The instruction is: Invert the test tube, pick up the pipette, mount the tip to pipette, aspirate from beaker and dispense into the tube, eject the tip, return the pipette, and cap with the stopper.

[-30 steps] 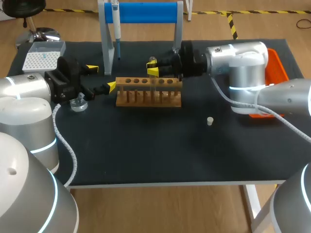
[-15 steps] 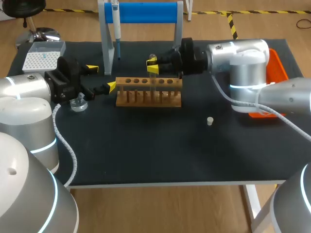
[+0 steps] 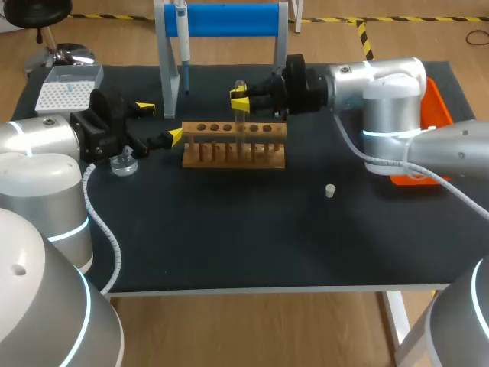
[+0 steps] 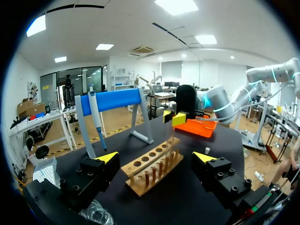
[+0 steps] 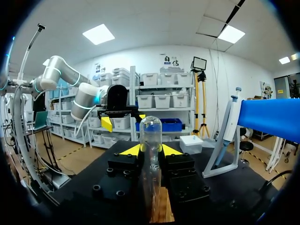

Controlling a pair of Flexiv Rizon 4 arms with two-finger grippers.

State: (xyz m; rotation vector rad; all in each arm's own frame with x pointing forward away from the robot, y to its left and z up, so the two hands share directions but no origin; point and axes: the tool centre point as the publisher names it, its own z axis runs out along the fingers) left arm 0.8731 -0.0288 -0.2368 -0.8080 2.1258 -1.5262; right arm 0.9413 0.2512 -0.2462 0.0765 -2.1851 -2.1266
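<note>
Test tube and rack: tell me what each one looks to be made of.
The test tube looks like clear glass or clear plastic with a glossy finish: the shelves behind show through it and its rounded end catches the light. The rack looks like bare, matt wood: it is pale brown, with round holes and thin pegs.

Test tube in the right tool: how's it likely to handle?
Test tube looks clear and thin-walled: probably light, fragile, slick. Right tool pinches it on a narrow band, so it may pivot. Round body: likely rolls if laid on the table.
</note>
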